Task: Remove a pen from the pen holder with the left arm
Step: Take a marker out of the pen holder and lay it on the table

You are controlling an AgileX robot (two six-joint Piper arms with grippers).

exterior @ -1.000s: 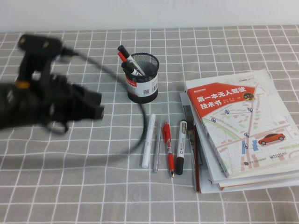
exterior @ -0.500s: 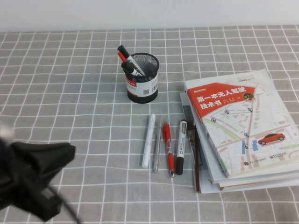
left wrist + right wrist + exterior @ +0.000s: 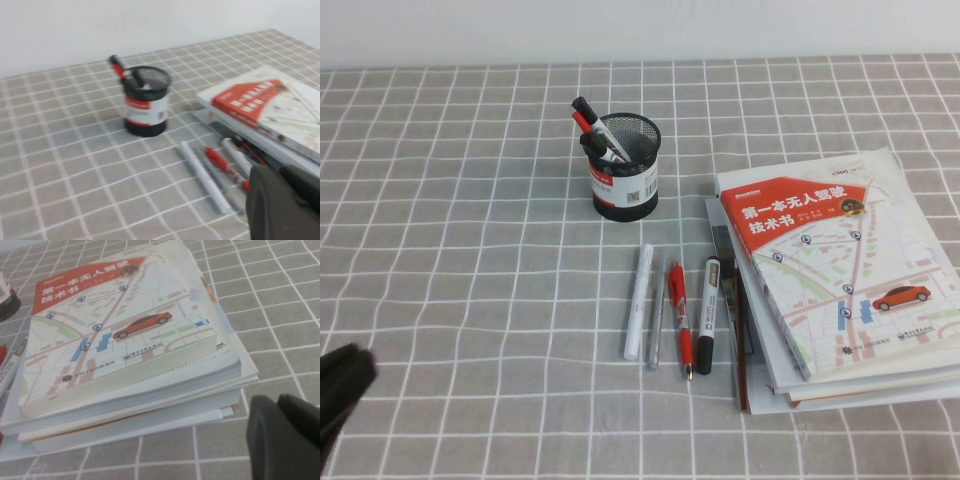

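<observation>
A black mesh pen holder (image 3: 623,166) with a red-and-white label stands upright on the grey checked tablecloth (image 3: 470,250), slightly toward 12 o'clock from the table's middle; the red-capped and black-capped pens (image 3: 590,120) inside it lean toward 10 o'clock, their caps above the rim. At 6 o'clock from the holder, well apart from it, four pens lie side by side: a white pen (image 3: 638,302), a slim grey pen (image 3: 657,315), a red pen (image 3: 680,318) and a black-and-white marker (image 3: 707,313). At 3 o'clock from that row, just beside the marker, sits a stack of books (image 3: 830,280), the top one white with a red title band and a street map. The left gripper (image 3: 278,175) is clenched on nothing, well apart from the holder; a dark part of the left arm (image 3: 338,390) shows at the table's 8 o'clock corner. The right gripper (image 3: 276,402) hangs over the cloth near the stack, at about 5 o'clock from it, fingers pressed together and empty.
</observation>
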